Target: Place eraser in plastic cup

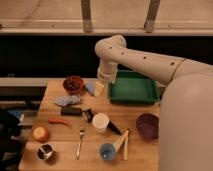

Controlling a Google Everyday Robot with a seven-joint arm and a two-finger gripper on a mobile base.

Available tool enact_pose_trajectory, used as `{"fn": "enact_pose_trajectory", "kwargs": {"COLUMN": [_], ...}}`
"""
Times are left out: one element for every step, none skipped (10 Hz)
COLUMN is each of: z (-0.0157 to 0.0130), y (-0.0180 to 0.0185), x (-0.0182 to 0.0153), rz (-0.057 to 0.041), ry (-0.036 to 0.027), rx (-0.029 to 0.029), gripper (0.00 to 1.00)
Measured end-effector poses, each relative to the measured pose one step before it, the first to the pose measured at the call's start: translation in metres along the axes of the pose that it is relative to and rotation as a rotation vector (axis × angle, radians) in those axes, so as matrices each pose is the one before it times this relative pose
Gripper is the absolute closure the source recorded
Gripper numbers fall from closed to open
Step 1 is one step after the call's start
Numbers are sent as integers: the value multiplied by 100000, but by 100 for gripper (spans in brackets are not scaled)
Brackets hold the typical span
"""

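The white robot arm reaches in from the right, and its pale two-finger claw (99, 88) hangs over the far side of the wooden tabletop (62, 146), just beside the light blue flat pad (90, 88) and near the dark red bowl (74, 83); the claw stands wide open and has hold of nothing.

The eraser (71, 111), a small dark rectangular bar, lies flat on the tabletop nearer the camera than the claw, below the crumpled grey-blue cloth (67, 101) and just left of a smaller black stubby item (89, 114). The light-blue round plastic cup (106, 151) stands upright near the front edge, well apart from the eraser, with the taller white cup (100, 121) between the two and pale wooden utensils (123, 143) leaning just beside it.

The step in hand looks like the approach to the eraser, so the task is barely begun. To do it well, I would bring the claw down squarely over the middle of the bar with the jaws across its short sides; staying clear of the cloth and the stubby black piece matters, since either could be caught by mistake. The lift should be high enough to pass over the white cup; the release should come only when the bar is centred above the blue cup's mouth, ideally end-down, because the wooden utensils crowd its right side and the shiny metal cup (45, 151) is a possible wrong target.
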Motion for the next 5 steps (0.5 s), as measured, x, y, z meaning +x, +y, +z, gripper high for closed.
{"fn": "enact_pose_trajectory", "kwargs": {"z": [139,380,326,337,229], "y": [-64,285,997,615,713], "x": [282,-223,-1166,-1192,-1291], "rz": [-536,-2270,-4735,-4208,-3666], "ry": [1472,1651,-258,-770,-1249], "rx": [369,536,302,823,247], "gripper": [20,20,20,20,20]}}
